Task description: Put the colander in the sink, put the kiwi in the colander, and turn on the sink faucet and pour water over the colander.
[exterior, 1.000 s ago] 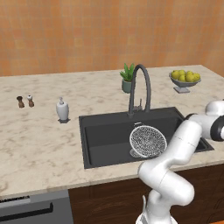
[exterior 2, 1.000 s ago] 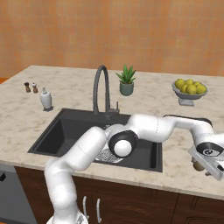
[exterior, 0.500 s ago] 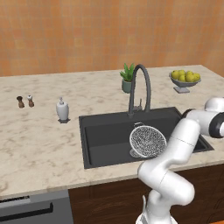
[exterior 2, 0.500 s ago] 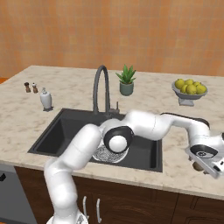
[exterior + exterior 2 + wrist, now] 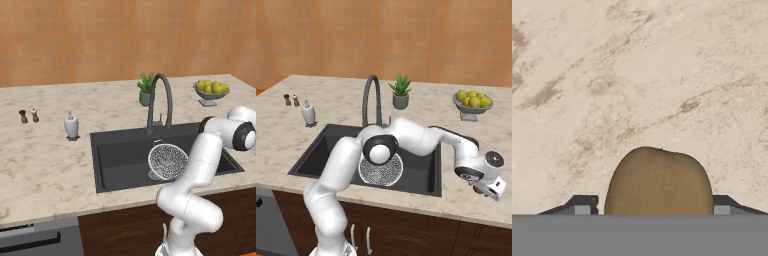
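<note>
Left base: colander (image 5: 167, 161) tilted in sink (image 5: 120, 160), 5 o'clock of faucet (image 5: 160, 102) | Right base: gripper (image 5: 479, 189) low over counter (image 5: 476, 200), 3 o'clock of sink; grip unclear here | Hand: kiwi (image 5: 658, 182) between the 2 fingertips (image 5: 582, 205), a gap at its left side, open around it above marble.

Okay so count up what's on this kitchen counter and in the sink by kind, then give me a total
Colander: 1
Kiwi: 1
Fruit bowl: 1
Potted plant: 1
Soap dispenser: 1
Shakers: 2
Faucet: 1
Total: 8
</note>
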